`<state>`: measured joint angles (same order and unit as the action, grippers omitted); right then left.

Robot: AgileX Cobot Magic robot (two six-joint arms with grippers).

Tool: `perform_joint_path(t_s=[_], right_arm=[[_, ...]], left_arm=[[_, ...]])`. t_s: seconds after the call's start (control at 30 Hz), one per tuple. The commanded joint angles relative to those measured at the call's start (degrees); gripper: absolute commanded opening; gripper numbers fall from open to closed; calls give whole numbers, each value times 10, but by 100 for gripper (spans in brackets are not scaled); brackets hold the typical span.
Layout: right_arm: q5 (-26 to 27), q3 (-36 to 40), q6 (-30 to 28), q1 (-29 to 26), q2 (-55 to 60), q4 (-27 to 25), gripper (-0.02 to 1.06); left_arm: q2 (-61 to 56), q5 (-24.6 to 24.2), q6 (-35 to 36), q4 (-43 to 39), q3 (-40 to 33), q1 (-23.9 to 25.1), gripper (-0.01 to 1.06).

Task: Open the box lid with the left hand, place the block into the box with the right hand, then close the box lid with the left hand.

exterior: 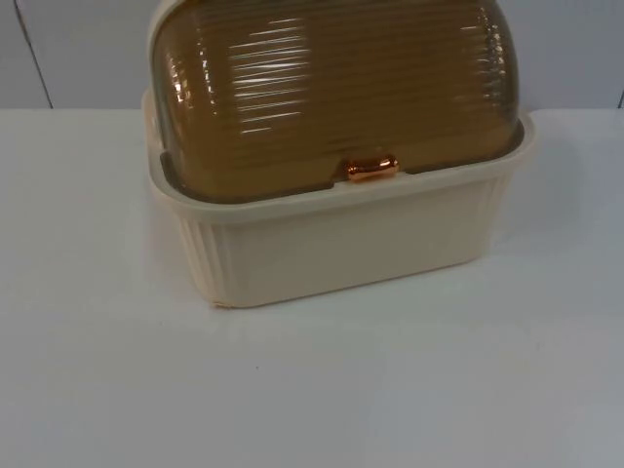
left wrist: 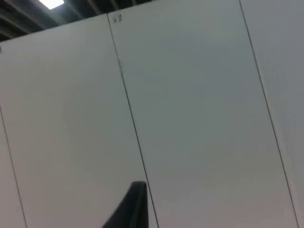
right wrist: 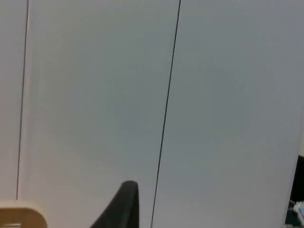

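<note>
A cream ribbed box (exterior: 341,255) stands at the back middle of the white table. Its brown see-through domed lid (exterior: 331,88) is down, resting on the rim. A small copper handle (exterior: 371,169) sits at the lid's front edge. My left gripper (left wrist: 135,209) is raised and points at the grey partition wall, away from the box. My right gripper (right wrist: 124,206) also faces the wall, and a cream corner of the box (right wrist: 21,216) lies beside it.
The white table top (exterior: 312,390) stretches wide in front of the box and to both sides. The grey partition wall (exterior: 78,49) with its vertical seams closes the back, right behind the box.
</note>
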<state>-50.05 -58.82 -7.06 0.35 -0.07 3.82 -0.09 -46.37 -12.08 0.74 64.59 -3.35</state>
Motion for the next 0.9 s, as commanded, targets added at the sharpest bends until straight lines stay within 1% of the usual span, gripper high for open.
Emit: perform_joint_path(t_s=[0.0,0.1,0.2,0.3,0.33,0.37,0.4,0.5,0.53,0.57,0.67,0.7,0.83,0.87], right_arm=[[-22,0,9,2,1,5,105],[-62,1,20,23,1,8,105],[-74,4,23,34,1,8,105],[-103,17,63,45,1,8,105],[-103,17,63,45,1,8,105],[-119,26,71,49,1,8,105],[-126,35,71,49,1,7,105],[-134,62,71,49,1,6,105],[-134,62,71,49,1,6,105],[-134,79,81,49,1,6,105],[-135,123,81,49,1,6,105],[-135,123,81,49,1,6,105],[-135,184,94,49,1,6,105],[-135,184,94,49,1,6,105]], left_arm=[[1,-24,11,-4,-4,1,104],[1,-64,13,-14,-14,-6,104],[1,-67,24,-7,-31,-15,104],[1,-76,28,2,-75,-21,104],[1,-76,28,2,-75,-21,104],[1,-77,37,4,-104,-21,104],[1,-77,39,6,-115,-21,104],[1,-78,40,17,-175,-21,104],[1,-78,40,17,-175,-21,104],[1,-78,40,18,-191,-21,104],[1,-78,41,18,-242,-21,104],[1,-78,41,18,-242,-21,104],[1,-78,41,17,-271,-21,104],[1,-78,41,17,-271,-21,104]])
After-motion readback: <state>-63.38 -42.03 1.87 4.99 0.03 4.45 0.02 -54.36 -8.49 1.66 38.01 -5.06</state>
